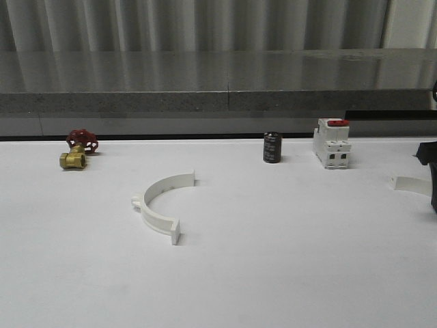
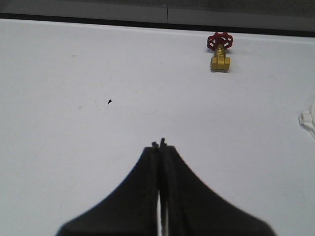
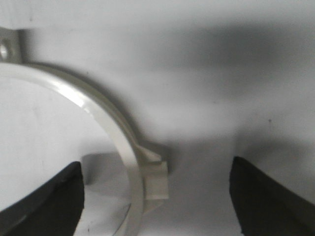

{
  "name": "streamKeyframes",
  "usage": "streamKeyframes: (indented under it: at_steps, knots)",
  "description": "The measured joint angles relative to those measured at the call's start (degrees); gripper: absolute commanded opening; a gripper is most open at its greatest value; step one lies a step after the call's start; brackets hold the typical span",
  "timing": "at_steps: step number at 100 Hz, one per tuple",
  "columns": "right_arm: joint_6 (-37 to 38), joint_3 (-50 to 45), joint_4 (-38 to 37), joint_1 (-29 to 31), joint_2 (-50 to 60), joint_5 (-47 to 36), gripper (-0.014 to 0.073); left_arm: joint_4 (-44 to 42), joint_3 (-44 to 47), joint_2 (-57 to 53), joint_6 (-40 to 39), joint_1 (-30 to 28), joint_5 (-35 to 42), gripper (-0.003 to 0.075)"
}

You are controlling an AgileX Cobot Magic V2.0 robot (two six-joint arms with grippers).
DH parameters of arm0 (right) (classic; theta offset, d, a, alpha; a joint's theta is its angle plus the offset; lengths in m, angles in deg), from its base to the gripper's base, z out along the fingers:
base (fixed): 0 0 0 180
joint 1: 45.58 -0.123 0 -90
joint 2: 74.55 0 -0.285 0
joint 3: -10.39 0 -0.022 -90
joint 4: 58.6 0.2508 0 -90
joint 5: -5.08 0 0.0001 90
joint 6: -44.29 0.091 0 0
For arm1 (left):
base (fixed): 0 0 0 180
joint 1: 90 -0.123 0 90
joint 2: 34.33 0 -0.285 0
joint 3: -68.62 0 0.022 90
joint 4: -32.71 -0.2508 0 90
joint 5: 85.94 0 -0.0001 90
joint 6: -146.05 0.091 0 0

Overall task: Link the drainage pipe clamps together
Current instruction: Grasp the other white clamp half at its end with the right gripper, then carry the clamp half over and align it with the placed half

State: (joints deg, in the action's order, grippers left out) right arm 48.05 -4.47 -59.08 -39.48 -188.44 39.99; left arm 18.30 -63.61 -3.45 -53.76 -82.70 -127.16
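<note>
One drainage pipe clamp half point(image 1: 162, 206), a white semicircle with flat end flanges, lies on the white table left of centre. The other clamp half point(image 1: 412, 184) lies at the far right, partly hidden behind my dark right arm point(image 1: 429, 153). In the right wrist view that clamp half point(image 3: 109, 120) curves between the fingers of my open right gripper point(image 3: 156, 164), and its small outer tab point(image 3: 155, 179) sits in the gap. My left gripper point(image 2: 159, 144) is shut on nothing above bare table. A white edge of a clamp point(image 2: 307, 120) shows at the side of the left wrist view.
A brass valve with a red handwheel point(image 1: 78, 149) stands at the back left. A black cylinder point(image 1: 272, 147) and a white breaker with a red top point(image 1: 332, 143) stand at the back right. A grey ledge point(image 1: 218, 102) runs behind the table.
</note>
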Motion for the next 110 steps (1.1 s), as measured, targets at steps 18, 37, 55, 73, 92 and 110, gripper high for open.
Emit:
streamKeyframes:
  at_steps: [18, 37, 55, 73, 92, 110]
  knots:
    - [0.0, 0.0, 2.1, 0.0, 0.0, 0.8, 0.0281, 0.0, 0.0, 0.0, 0.0, 0.0, 0.0, -0.002]
    - [0.0, 0.0, 3.5, 0.0, 0.0, 1.0, 0.0193, 0.0, 0.0, 0.0, 0.0, 0.0, 0.0, -0.002]
    - [0.0, 0.0, 3.9, 0.0, 0.0, 1.2, 0.0193, 0.0, 0.0, 0.0, 0.0, 0.0, 0.0, -0.002]
    - [0.0, 0.0, 4.0, 0.0, 0.0, 1.3, 0.0193, 0.0, 0.0, 0.0, 0.0, 0.0, 0.0, -0.002]
    - [0.0, 0.0, 4.2, 0.0, 0.0, 1.0, 0.0193, 0.0, 0.0, 0.0, 0.0, 0.0, 0.0, -0.002]
    - [0.0, 0.5, 5.8, 0.0, 0.0, 1.4, 0.0193, 0.0, 0.0, 0.0, 0.0, 0.0, 0.0, -0.002]
